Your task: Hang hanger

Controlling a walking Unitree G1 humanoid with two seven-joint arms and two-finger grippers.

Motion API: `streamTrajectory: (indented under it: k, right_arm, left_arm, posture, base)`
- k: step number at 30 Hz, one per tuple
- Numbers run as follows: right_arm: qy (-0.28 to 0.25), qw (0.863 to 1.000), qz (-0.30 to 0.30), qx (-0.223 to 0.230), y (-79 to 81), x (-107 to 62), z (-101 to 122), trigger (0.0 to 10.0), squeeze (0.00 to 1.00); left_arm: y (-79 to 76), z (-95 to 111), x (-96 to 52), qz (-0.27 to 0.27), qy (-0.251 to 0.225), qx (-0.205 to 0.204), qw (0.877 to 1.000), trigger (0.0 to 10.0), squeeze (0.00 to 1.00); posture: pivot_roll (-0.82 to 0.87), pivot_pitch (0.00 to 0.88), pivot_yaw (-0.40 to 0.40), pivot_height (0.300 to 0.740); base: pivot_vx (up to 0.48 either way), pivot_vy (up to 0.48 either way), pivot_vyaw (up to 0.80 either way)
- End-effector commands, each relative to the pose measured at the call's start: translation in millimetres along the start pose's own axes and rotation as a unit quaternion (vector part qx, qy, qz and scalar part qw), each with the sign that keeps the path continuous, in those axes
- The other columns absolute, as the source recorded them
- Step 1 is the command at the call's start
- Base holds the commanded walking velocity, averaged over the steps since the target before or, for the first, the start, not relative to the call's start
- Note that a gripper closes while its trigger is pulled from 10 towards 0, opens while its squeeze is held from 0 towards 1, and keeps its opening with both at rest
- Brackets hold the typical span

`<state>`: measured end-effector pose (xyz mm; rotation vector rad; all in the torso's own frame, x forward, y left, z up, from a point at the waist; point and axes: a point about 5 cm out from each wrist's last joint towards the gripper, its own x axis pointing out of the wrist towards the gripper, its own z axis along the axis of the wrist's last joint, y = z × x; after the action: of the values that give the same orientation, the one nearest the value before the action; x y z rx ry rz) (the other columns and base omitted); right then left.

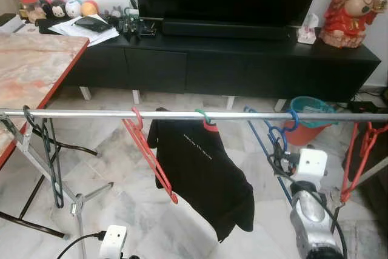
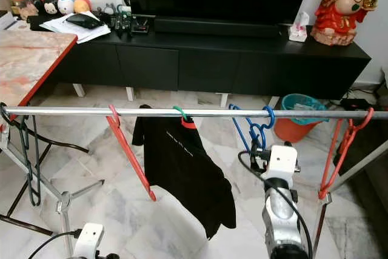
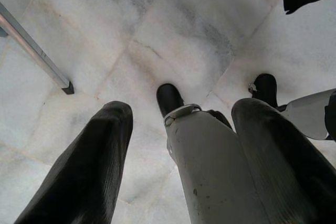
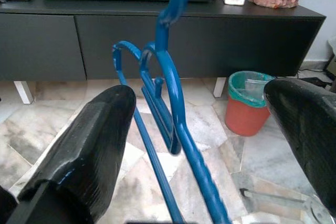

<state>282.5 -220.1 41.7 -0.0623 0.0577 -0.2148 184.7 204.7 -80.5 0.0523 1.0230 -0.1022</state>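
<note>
A silver rail runs across the room in front of a black TV cabinet, and everything else sits along it; the blue hanger has its hook over the rail toward the rail's right end, its body dropping below the bar; the right gripper is just under the rail at that hanger, its two black fingers spread wide with the blue frame passing between them, not pinched by either pad; left of the blue hanger on the rail a black T-shirt hangs on a green-hooked hanger, then a red hanger tilted on the bar, and at the rail's far left end a dark hanger; another red hanger hangs at the rail's right end; an orange bin with a teal liner stands on the marble floor behind the rail (near the cabinet's right half); the left gripper is low beneath the rail, pointing down at the floor with its fingers apart
</note>
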Motion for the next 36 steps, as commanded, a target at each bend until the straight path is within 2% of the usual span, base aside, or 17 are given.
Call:
streamTrajectory:
  k: [1, 12, 13, 14, 19, 23, 24, 30, 36]
  right_arm:
    - [-0.018, 1.000, -0.003, -0.004, -1.4, -0.1, 6.7, 10.0, 1.00]
    - [-0.032, 0.999, -0.005, -0.023, -13.6, -24.2, 12.7, 10.0, 1.00]
    - [-0.034, 0.999, 0.000, -0.029, -13.8, -25.6, 13.7, 10.0, 0.83]
    - [-0.036, 0.999, 0.003, -0.037, -14.5, -27.9, 14.8, 10.0, 0.00]
    - [-0.034, 0.999, 0.007, -0.042, -15.3, -33.6, 15.2, 10.0, 0.00]
    - [-0.035, 0.996, 0.058, -0.063, -6.6, -42.8, 18.3, 10.0, 0.00]
    - [-0.028, 0.996, 0.071, -0.056, -4.9, -44.0, 17.6, 10.0, 0.00]
    - [-0.020, 0.995, 0.087, -0.053, -4.3, -44.5, 18.2, 10.0, 0.00]
    - [0.040, 0.993, 0.109, -0.030, 1.0, -44.7, 2.7, 10.0, 0.00]
  left_arm:
    - [-1.4, -3.8, 0.0, -0.005, 0.014, 0.014, 1.000, 10.0, 0.00]
    - [-0.7, -4.1, -0.1, -0.002, 0.013, 0.017, 1.000, 10.0, 0.00]
    - [-0.5, -4.1, -0.2, -0.001, 0.013, 0.017, 1.000, 10.0, 0.00]
    - [-0.1, -4.1, -0.3, 0.000, 0.012, 0.018, 1.000, 10.0, 0.00]
    - [0.4, -4.1, -0.4, 0.000, 0.012, 0.021, 1.000, 10.0, 0.00]
    - [0.3, -4.2, -0.4, -0.001, 0.013, 0.024, 1.000, 10.0, 0.00]
    - [0.2, -4.2, -0.4, -0.002, 0.013, 0.024, 1.000, 10.0, 0.00]
    - [-0.3, -4.1, -0.3, -0.004, 0.013, 0.026, 1.000, 10.0, 0.00]
    - [-0.7, -4.1, -0.2, -0.006, 0.016, 0.030, 0.999, 10.0, 0.00]
  posture:
    - [-0.10, 0.000, -0.063, 0.740]
    - [-0.11, 0.000, -0.065, 0.740]
    - [-0.11, 0.000, -0.065, 0.740]
    - [-0.11, 0.000, -0.063, 0.740]
    - [-0.11, 0.000, -0.063, 0.740]
    - [-0.11, 0.000, -0.065, 0.740]
    - [-0.12, 0.000, -0.063, 0.740]
    - [-0.12, 0.000, -0.064, 0.740]
    - [-0.13, 0.000, -0.062, 0.740]
  base:
    - [0.000, 0.000, 0.00]
    - [0.000, 0.000, 0.00]
    - [0.000, 0.000, 0.00]
    - [0.000, 0.000, 0.00]
    - [0.000, 0.000, 0.00]
    - [0.000, 0.000, 0.00]
    - [0.000, 0.000, 0.00]
    - [0.000, 0.000, 0.00]
    - [0.000, 0.000, 0.00]
